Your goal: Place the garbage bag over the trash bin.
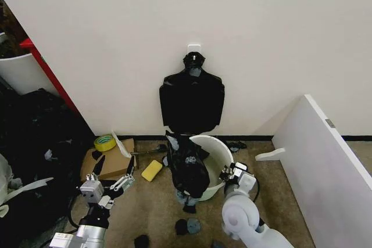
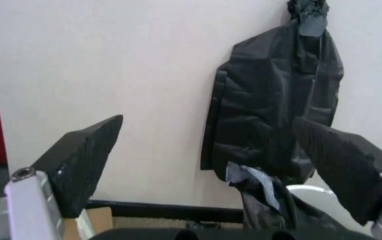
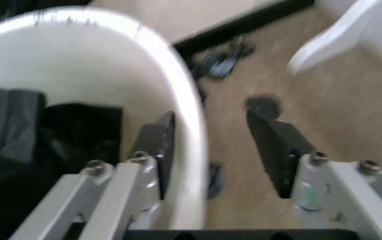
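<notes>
The garbage bag [image 1: 187,169] hangs crumpled over the left side of the trash bin [image 1: 218,154], partly inside the bin and partly spilling down its outside wall to the floor [image 1: 157,213]. The bin stands upright near the far wall, below a flat bundle of black bags [image 1: 192,101] hanging from a hook.

Your right hand [image 3: 208,150] is at the bin's right rim, its fingers apart with one inside the wall and one outside, gripping nothing firmly that you can see. Your left hand [image 1: 110,189] waits wide open and empty, well left of the bin.

As a judgement: the bin is light, so pulling on the rim could tip it, and the loose bag could slide off.

The bag's opening is hidden in its folds. The bin's base is covered.
</notes>
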Robot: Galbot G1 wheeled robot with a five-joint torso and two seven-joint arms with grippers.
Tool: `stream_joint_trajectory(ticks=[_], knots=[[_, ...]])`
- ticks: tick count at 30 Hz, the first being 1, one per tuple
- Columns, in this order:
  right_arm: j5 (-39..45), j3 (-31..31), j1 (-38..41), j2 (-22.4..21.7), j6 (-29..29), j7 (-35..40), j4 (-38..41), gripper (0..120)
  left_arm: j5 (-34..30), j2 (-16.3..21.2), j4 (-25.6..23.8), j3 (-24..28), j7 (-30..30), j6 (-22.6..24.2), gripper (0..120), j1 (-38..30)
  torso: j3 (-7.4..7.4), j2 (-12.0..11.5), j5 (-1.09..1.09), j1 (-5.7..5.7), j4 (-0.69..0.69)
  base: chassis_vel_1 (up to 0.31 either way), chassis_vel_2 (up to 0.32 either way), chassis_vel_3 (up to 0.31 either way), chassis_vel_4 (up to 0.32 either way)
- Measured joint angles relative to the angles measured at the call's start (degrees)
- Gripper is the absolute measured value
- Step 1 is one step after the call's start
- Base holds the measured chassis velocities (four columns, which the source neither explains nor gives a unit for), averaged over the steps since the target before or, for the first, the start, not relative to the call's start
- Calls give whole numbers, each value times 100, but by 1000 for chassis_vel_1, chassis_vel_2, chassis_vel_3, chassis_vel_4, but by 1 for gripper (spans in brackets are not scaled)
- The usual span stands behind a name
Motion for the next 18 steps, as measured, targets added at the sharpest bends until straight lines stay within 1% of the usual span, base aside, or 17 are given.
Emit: stream_joint_trajectory(ticks=[1, 2, 3, 4, 6, 7, 8, 9, 10, 13, 14, 15, 17, 18], knots=[[-262, 47, -88, -45, -44, 3, 70, 50, 6, -1, 0, 14, 1, 0, 100, -1, 0, 0, 1, 0, 0, 0, 0, 0, 0], [-262, 47, -88, -45, -44, 3, 70, 50, 6, -1, 0, 14, 1, 0, 100, -1, 0, 0, 1, 0, 0, 0, 0, 0, 0], [-521, 87, -167, -80, -103, 41, 142, 55, 11, 0, 0, 24, 2, -1, 100, -10, 0, 0, 1, 0, 0, 0, 0, 0, 0], [-787, 121, -250, -114, -156, 51, 233, 58, 13, 4, 3, 29, 3, -1, 100, -18, 0, 0, 1, 0, 0, 0, 0, 0, 0], [-1568, 165, -465, -211, -175, -136, 509, 68, 15, 22, 47, 29, 5, -2, 100, -45, 0, 0, 1, 0, -2, 0, 0, 0, 0], [-1997, 160, -571, -289, -147, -388, 691, 72, 15, 30, 81, 23, 6, -2, 100, -58, 0, 0, 0, 0, -2, 0, 0, 0, 0], [-2231, 143, -632, -348, -136, -611, 823, 74, 15, 40, 103, 14, 8, -2, 100, -68, 0, 0, 0, 0, -2, 0, 0, 0, 0], [-2520, 89, -711, -453, -137, -1011, 1033, 80, 29, 53, 132, -3, 10, -4, 100, -78, 0, 0, 0, 0, -1, 0, 0, 0, 0], [-2520, 89, -711, -453, -137, -1011, 1033, 80, 29, 53, 132, -3, 10, -4, 100, -78, 0, 0, 0, 0, -1, 0, 0, 0, 0], [-3032, -115, -837, -801, -324, -2172, 1445, 93, 94, 60, 178, -47, 10, -8, 100, -94, 0, 0, -2, 0, 0, 0, 0, 0, 0], [-3141, -170, -839, -871, -424, -2381, 1482, 94, 101, 57, 179, -53, 10, -9, 100, -94, 0, 0, -1, 0, 0, 0, 0, 0, 0], [-3402, -293, -804, -1005, -751, -2774, 1509, 98, 111, 46, 179, -62, 10, -10, 100, -90, 0, 0, 0, 0, 0, 0, 0, 0, 0], [-3756, -369, -649, -1035, -1359, -3365, 1510, 100, 131, 21, 186, -69, 11, -14, 100, -82, 0, 0, 0, 0, -1, 0, 0, 0, 0], [-3756, -369, -649, -1035, -1359, -3365, 1510, 100, 131, 21, 186, -69, 11, -14, 100, -82, 0, 0, 0, 0, -1, 0, 0, 0, 0]])
